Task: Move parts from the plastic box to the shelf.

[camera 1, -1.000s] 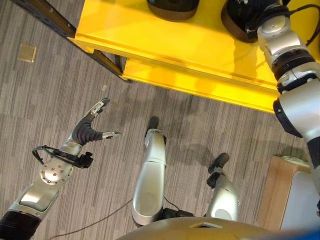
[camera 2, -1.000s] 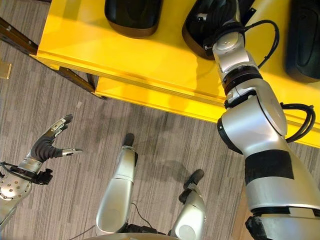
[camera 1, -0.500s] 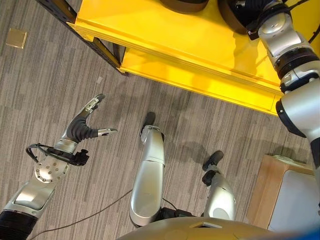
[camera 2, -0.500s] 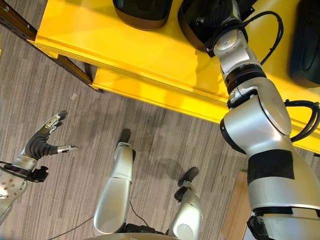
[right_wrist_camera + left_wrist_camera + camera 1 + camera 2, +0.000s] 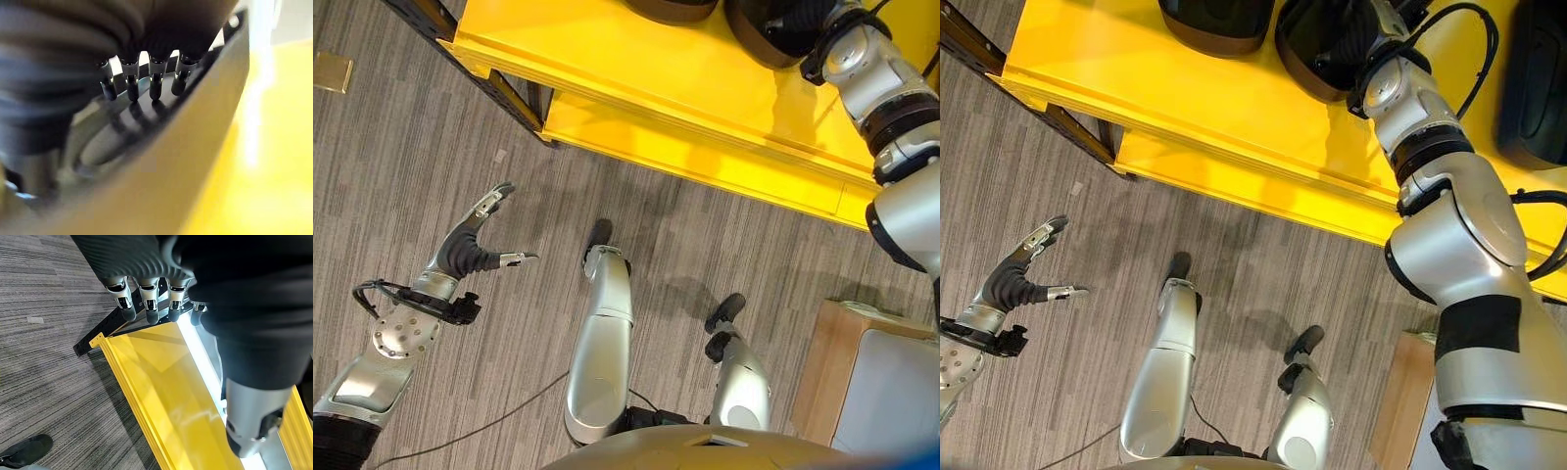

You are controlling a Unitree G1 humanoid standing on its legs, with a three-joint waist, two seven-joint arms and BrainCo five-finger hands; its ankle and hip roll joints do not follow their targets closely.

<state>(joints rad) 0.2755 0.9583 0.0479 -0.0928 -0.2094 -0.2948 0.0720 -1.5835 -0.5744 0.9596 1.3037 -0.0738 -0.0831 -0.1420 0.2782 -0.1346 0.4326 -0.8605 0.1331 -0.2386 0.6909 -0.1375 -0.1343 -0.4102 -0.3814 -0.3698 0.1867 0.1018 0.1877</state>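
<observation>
Two hands show: the right hand reaches into a dark part resting on the yellow shelf, fingers fairly straight, probably setting it down. The left hand hangs spread and empty over the floor, apparently idle.

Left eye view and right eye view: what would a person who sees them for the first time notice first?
The bright yellow shelf across the top draws the eye first, with dark rounded parts standing on it. Next comes the right arm stretched up onto that shelf, its right hand against the rim of one dark part. Low on the robot's left, the left hand hangs open over the grey striped floor, holding nothing.
</observation>
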